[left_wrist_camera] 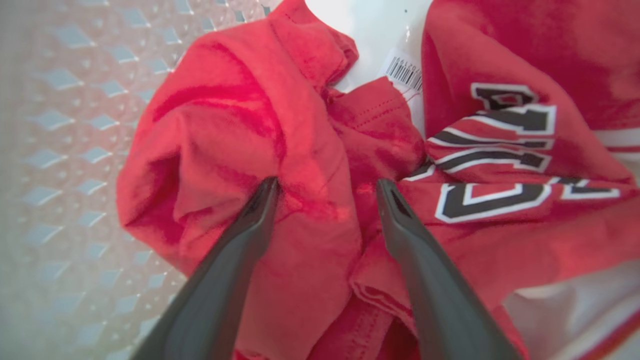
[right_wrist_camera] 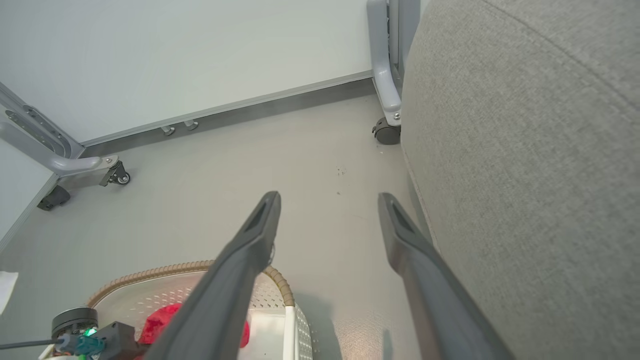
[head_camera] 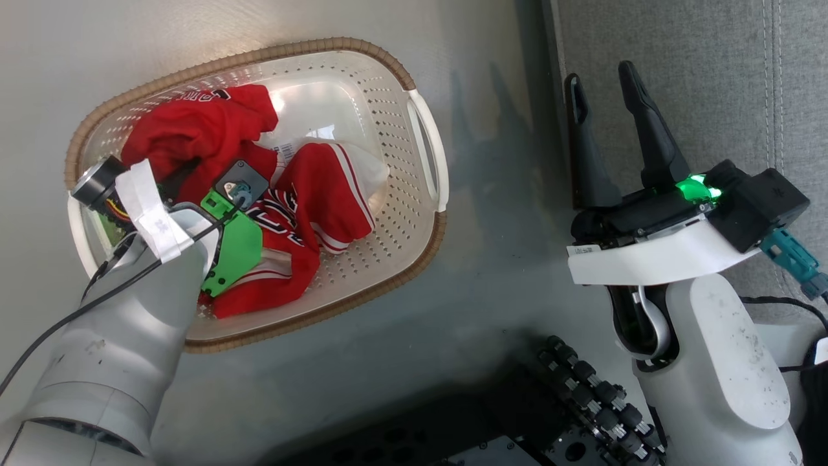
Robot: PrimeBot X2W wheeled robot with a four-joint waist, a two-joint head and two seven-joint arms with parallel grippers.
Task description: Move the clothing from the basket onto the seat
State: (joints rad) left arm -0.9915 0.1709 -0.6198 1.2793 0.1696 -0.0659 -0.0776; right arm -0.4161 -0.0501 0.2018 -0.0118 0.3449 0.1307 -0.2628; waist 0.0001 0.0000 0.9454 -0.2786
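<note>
Head view: my left arm reaches down into the basket (head_camera: 388,103) at nine o'clock, where the clothing (head_camera: 200,129) lies heaped; the seat (head_camera: 711,97) waits at two o'clock. Left wrist view: left gripper (left_wrist_camera: 326,184) spread wide, straddling a red fold, seemingly touching, gripping nothing yet. Right wrist view: right gripper (right_wrist_camera: 328,199) wide and empty, parked beside the seat, clear of the work.

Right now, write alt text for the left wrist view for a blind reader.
The left gripper, jaws open, points at crumpled red clothing with black-and-white lettering. The clothing lies in the perforated white basket, with a barcode label showing between the folds.
</note>
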